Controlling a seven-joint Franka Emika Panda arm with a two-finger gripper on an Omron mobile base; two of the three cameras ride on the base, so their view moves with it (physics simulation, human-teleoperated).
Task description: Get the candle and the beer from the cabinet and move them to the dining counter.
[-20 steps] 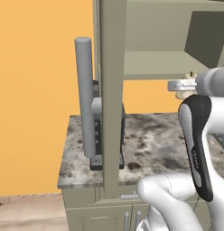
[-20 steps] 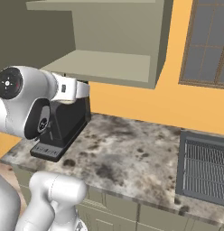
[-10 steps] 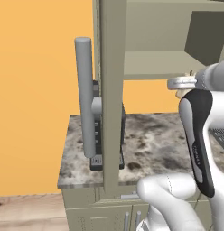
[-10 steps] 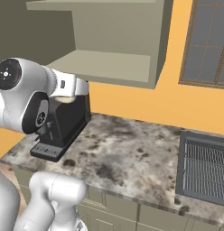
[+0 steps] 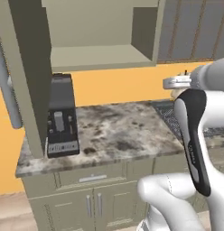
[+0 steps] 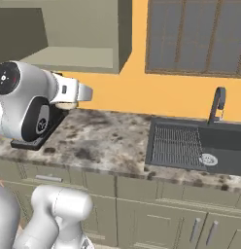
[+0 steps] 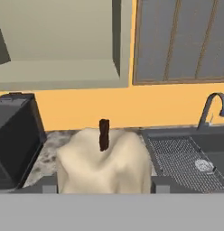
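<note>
Currently the candle (image 7: 102, 164) is being held between the gripper (image 7: 104, 185) fingers, the jaws clenched on its cream, lumpy sides; a dark wick is standing up from its top in the hand view. In the right base view the candle (image 6: 67, 104) is being seen as a pale lump just under the hand, above the near end of the wall counter (image 6: 108, 146). In the left base view a sliver of the candle (image 5: 177, 92) is being glimpsed under the hand at the right edge.

The cabinet (image 5: 93, 49) is being shown open, its shelf bare in the part that is visible; its door (image 5: 28, 76) is being swung out to the left, with the grey bar handle (image 5: 7, 90) beside it. A black coffee machine (image 5: 62, 117) is being seen on the counter under the cabinet. To the right, a dark sink (image 6: 200, 146) with a ribbed rack and a curved faucet (image 6: 217, 104) is being seen below a grey window (image 6: 195, 36). The beer cannot be made out.
</note>
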